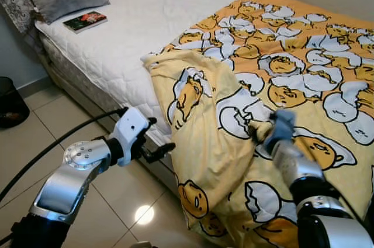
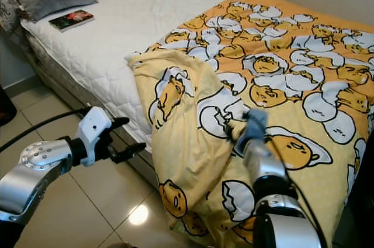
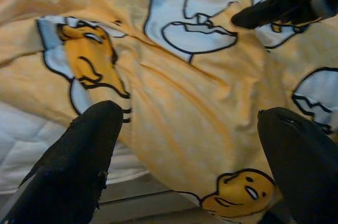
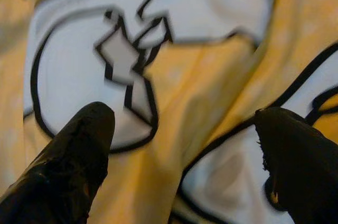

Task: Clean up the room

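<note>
Right gripper fingers spread, hovering just above the yellow egg-print quilt bunched at the bed's near edge (not pinching); left gripper open, hovering left of the overhanging fold, likely to catch it

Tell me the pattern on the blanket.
Yellow-orange blanket with cartoon egg yolks and white cracked shells, clearest in the left eye view.
</note>
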